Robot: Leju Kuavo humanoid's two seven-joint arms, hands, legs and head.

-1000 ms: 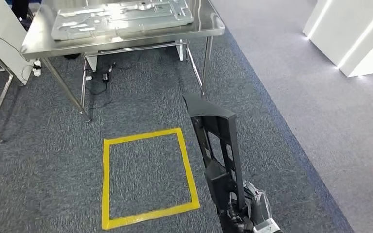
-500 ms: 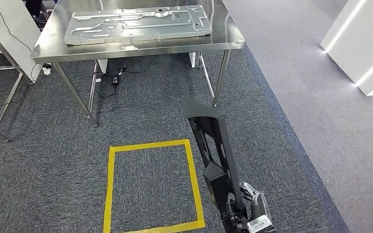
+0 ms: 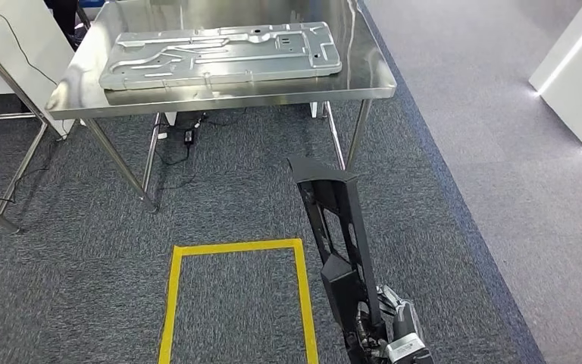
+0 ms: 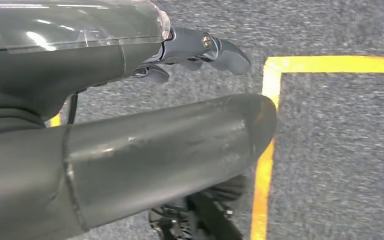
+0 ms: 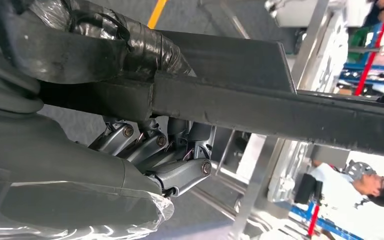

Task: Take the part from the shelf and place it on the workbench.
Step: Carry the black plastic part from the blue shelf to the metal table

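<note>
1. My left hand hangs over grey carpet, holding nothing.
2. My thick grey thumb lies across the middle of the view.
3. My darker fingers curl loosely beyond it, apart from the thumb.
4. A corner of yellow tape marks the carpet just past my thumb tip.

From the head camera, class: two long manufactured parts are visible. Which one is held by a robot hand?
The black part, gripped by the right robot hand above the carpet; the silver panel lies flat on the steel workbench.
</note>
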